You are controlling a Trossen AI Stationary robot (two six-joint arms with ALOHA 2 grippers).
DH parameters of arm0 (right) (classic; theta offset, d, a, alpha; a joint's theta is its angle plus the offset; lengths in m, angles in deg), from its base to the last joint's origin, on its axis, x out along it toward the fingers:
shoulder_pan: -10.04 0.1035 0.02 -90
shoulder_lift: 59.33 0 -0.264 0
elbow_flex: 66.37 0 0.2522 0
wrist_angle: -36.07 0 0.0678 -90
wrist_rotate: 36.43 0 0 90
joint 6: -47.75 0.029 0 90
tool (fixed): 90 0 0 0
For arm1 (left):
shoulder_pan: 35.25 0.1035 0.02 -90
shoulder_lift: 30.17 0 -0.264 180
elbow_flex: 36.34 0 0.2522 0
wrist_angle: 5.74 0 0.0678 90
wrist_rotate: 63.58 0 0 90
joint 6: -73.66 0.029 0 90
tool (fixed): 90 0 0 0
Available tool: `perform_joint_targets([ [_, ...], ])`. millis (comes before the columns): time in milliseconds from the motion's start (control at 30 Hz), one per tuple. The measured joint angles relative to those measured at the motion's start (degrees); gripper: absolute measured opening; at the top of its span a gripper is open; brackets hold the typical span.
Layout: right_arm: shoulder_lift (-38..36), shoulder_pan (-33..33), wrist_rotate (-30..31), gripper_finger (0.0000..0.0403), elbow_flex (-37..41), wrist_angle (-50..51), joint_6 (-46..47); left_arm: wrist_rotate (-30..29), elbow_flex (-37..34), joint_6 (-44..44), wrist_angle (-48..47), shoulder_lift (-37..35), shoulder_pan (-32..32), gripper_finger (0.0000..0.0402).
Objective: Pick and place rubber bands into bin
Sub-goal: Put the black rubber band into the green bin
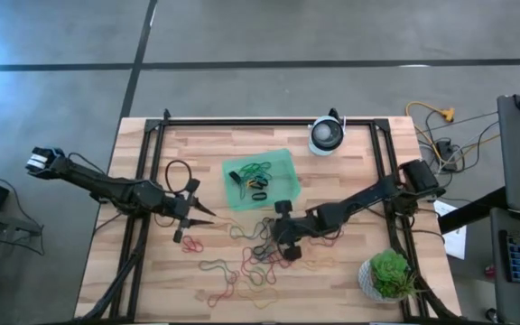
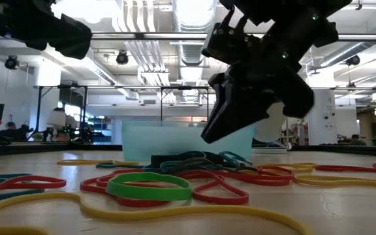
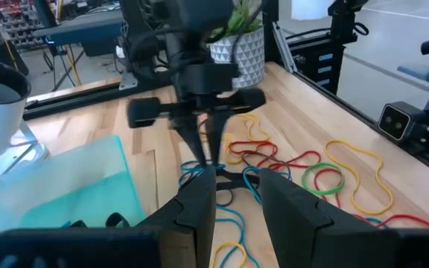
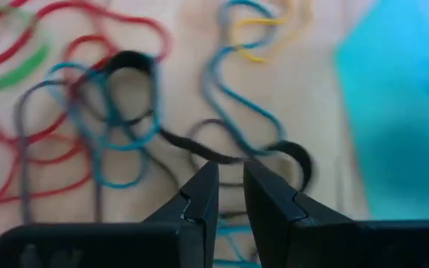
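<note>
Many rubber bands in red, yellow, green, blue and black lie loose on the wooden table, on its near half. The translucent green bin sits flat at mid-table with several bands in it. My right gripper points down over the tangle next to the bin's near edge. Its fingers stand a narrow gap apart, just above a black band, and hold nothing. The low view shows its tips clear of the bands. My left gripper is open and empty, left of the bin, pointing right.
A round white device stands at the far edge and a potted plant at the near right corner. A black cable loop lies left of the bin. Black frame rails run along the table's edges.
</note>
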Motion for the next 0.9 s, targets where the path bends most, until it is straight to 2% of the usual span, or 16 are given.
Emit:
perform_joint_targets([
  [367, 4.9, 1.7, -0.2, 0.0059, -4.3, 1.0, -7.9, 0.0, 0.0, 0.0, 0.1, 0.3, 0.0, 0.0091],
  [600, 4.7, 1.6, -1.3, 0.0059, -6.0, 6.9, -5.0, 0.0, 0.0, 0.0, 0.1, 0.9, 0.0, 0.0091],
  [900, 4.7, 1.6, -3.0, 0.0059, -6.0, 7.4, -5.0, 0.0, 0.0, 0.0, -0.1, 0.9, 0.0, 0.0091],
])
